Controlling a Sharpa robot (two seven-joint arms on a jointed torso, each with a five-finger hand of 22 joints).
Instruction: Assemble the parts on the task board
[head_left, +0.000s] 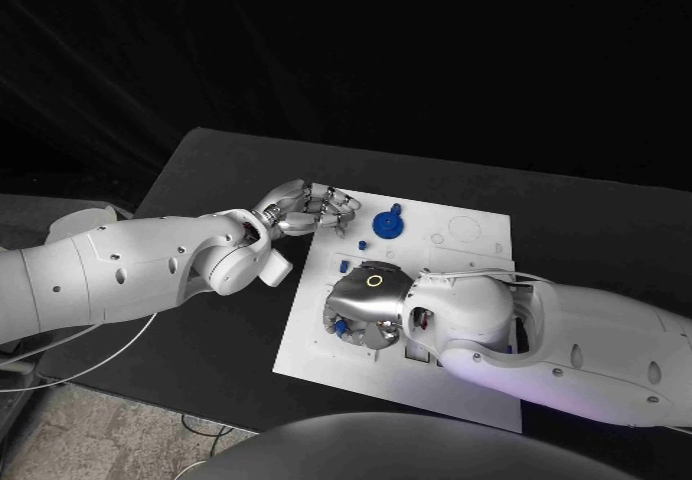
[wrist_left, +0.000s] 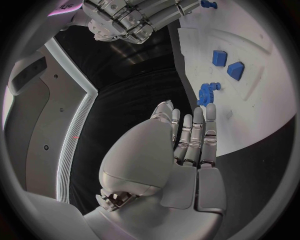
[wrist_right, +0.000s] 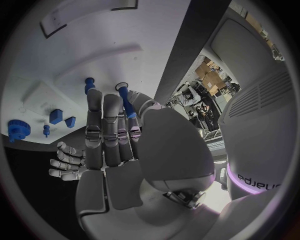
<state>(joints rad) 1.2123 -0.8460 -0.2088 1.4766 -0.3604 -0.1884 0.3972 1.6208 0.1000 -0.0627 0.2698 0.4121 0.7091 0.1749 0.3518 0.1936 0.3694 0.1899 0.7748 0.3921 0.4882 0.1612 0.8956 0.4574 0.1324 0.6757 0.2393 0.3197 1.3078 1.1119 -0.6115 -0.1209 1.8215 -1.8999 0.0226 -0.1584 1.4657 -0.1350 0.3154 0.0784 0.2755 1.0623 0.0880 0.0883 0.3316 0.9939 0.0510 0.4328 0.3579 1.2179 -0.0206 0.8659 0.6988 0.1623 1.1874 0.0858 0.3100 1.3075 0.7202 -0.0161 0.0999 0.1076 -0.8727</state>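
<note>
So the white task board (head_left: 476, 225) sits in the middle of the black bench (head_left: 216, 170), and both arms are working over it.

The right hand (head_left: 364, 305) is down over the near-left part of the board, palm facing the plate. In the right wrist view it's pinching a slim blue peg (wrist_right: 127, 101) between the thumb and a finger, the peg's pale-ringed tip pointing at the board. A second small blue peg (wrist_right: 89, 83) stands on the board just beside those fingertips, apart from them.

The left hand (head_left: 306, 210) hovers at the far-left edge of the board, fingers apart and loosely curled, nothing in it. From the left wrist view its fingers (wrist_left: 199, 131) reach toward the board edge, just short of the blue gear-like part.

That blue gear (head_left: 388, 222) lies flat on the board near the far-left corner, just beside the left hand but not touching it. Two small blue blocks (wrist_left: 227, 63) sit close together further in on the board, between the gear and the right hand. There's also a tiny blue pin (head_left: 361, 244) near the gear, too small to tell much about.
</note>
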